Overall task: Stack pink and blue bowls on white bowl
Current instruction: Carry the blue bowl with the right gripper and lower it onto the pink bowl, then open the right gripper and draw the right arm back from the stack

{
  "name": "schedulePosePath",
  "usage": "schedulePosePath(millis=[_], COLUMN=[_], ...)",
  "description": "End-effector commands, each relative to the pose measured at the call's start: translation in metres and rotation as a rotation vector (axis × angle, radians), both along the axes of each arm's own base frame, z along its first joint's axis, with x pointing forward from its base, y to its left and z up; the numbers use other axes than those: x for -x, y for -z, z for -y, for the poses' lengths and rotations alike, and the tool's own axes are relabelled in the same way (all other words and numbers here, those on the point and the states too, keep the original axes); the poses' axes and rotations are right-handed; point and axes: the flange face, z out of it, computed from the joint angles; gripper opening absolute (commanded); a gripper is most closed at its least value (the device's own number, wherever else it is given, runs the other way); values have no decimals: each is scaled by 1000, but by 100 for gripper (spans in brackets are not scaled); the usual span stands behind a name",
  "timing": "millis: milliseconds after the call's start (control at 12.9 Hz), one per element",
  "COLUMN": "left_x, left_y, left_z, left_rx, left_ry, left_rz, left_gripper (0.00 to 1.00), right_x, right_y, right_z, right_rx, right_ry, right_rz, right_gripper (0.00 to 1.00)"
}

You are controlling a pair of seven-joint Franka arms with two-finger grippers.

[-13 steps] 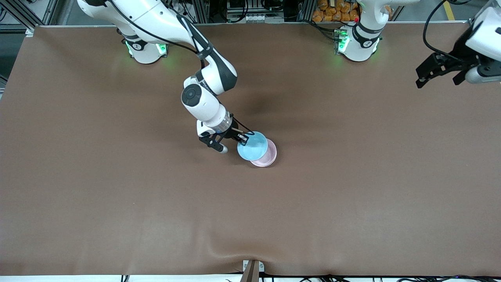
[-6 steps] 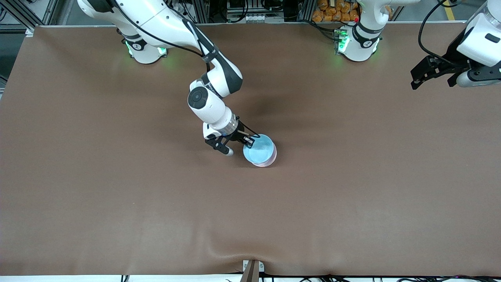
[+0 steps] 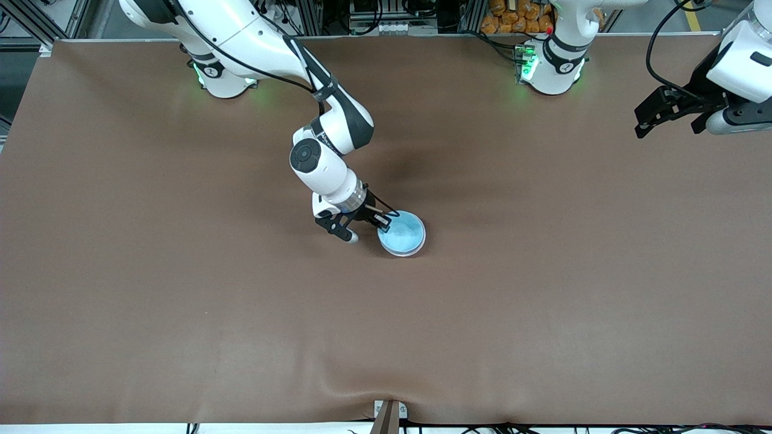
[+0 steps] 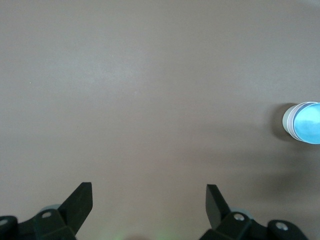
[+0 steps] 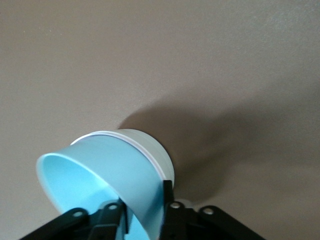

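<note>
The light blue bowl (image 3: 403, 235) sits nested on a stack in the middle of the table and covers it from above. My right gripper (image 3: 381, 222) is opening on the blue bowl's rim at the side toward the right arm's end. In the right wrist view the fingers (image 5: 168, 207) stand apart on either side of the blue wall (image 5: 115, 170). A pale bowl wall (image 5: 159, 152) shows under it; I cannot tell whether it is pink or white. The pink and white bowls are otherwise hidden. My left gripper (image 3: 668, 120) waits open and empty over the table's left arm end.
The brown table cloth (image 3: 181, 301) is bare around the stack. The left wrist view shows the stack (image 4: 305, 122) far off and the left gripper (image 4: 148, 194) over bare cloth. A cloth ridge (image 3: 386, 392) lies at the front edge.
My right gripper has moved the blue bowl sideways over the pink bowl and lowered it; the pink bowl, visible beneath before, is now covered. The left gripper shifted slightly.
</note>
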Motion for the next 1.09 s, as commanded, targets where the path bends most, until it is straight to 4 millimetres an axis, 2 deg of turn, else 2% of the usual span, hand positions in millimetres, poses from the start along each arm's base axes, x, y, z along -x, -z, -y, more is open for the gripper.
schedulePosePath(millis=[0, 155, 233, 544, 777, 1010], left_x=[0, 0, -1, -4, -5, -8], left_y=[-2, -1, 0, 4, 4, 6], left_z=[-2, -2, -2, -3, -3, 0], left_rx=[0, -1, 0, 0, 0, 0], left_ry=[8, 8, 8, 5, 5, 10], left_rz=[9, 7, 10, 1, 3, 10], left_gripper=[100, 100, 100, 100, 100, 100], right_x=[-3, -8, -12, -43, -60, -74], right_y=[-6, -12, -21, -88, -131, -167], right_z=[-7, -3, 2, 46, 100, 182], right_rx=[-14, -15, -18, -2, 47, 73], right_ry=[26, 33, 39, 17, -82, -172], right_rz=[4, 13, 24, 101, 64, -5], right_gripper=[100, 100, 100, 100, 100, 100])
